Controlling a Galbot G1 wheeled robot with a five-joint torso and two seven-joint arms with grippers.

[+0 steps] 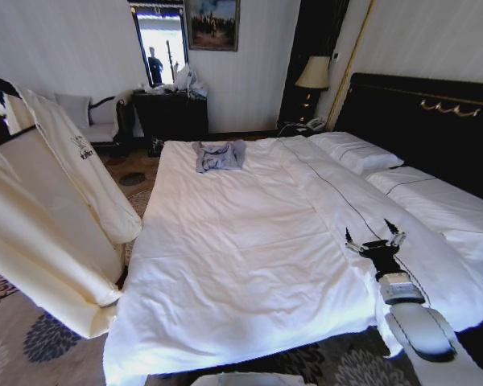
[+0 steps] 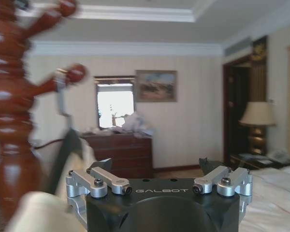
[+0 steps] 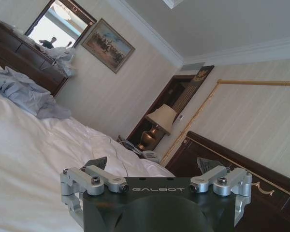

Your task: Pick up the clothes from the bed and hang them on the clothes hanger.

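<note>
The cream clothes (image 1: 56, 209) hang at the left of the head view, draped over the thin black clothes hanger (image 1: 2, 84), clear of the bed (image 1: 241, 241). In the left wrist view the hanger (image 2: 64, 152) hooks over a peg of a reddish-brown pole (image 2: 9, 121), with cream fabric (image 2: 43, 212) just below. My left gripper (image 2: 154, 164) is open and empty, close beside the hanger. My right gripper (image 1: 374, 236) hovers open over the bed's right side, holding nothing; the right wrist view shows it (image 3: 152, 164) above the white sheet.
A small grey-blue garment (image 1: 220, 154) lies at the far end of the bed. White pillows (image 1: 362, 153) rest against the black headboard (image 1: 419, 121). A dark dresser (image 1: 171, 112), a chair (image 1: 97, 121) and a lamp (image 1: 312, 74) stand along the far wall. Patterned carpet runs beside the bed.
</note>
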